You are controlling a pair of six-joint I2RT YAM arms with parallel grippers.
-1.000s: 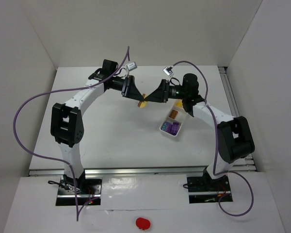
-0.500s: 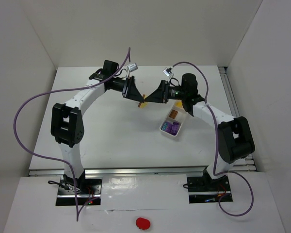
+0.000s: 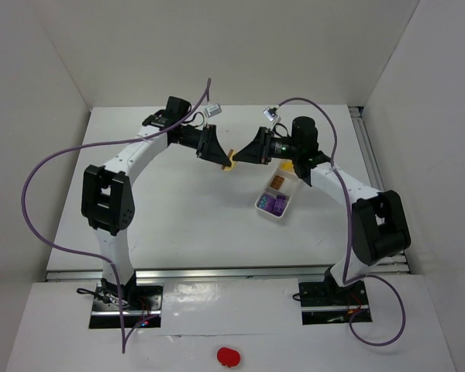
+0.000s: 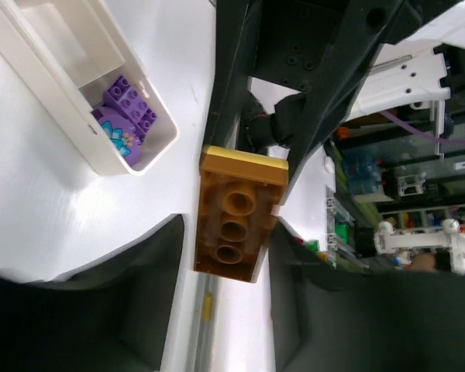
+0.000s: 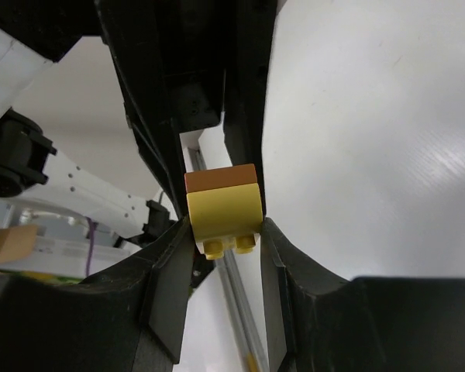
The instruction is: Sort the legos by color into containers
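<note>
Above the middle of the white table [image 3: 178, 209], the two arms meet nose to nose over a single stuck-together piece: an orange brick [image 4: 232, 225] snapped onto a yellow brick [image 5: 223, 213]. It hangs in the air between them, well clear of the surface.

The right gripper [image 3: 240, 156] pinches the yellow brick, its fingers [image 5: 167, 271] pressed against both sides. The left gripper [image 3: 219, 157] straddles the orange brick at a narrow setting. A sliver of white shows along one of its fingers [image 4: 155, 271], so I cannot tell whether it is clamped or only close around it.

The face-to-face hold looks deliberate. Each arm takes one colour, apparently so the pair can be pulled apart before either half is sorted.

Just beside the right arm sits the divided white tray [image 3: 258, 204]. Purple bricks [image 3: 275, 204] fill its near end section, and one orange piece [image 3: 277, 182] lies in the next. A separated orange brick would belong there; yellow goes in the far end section.
</note>
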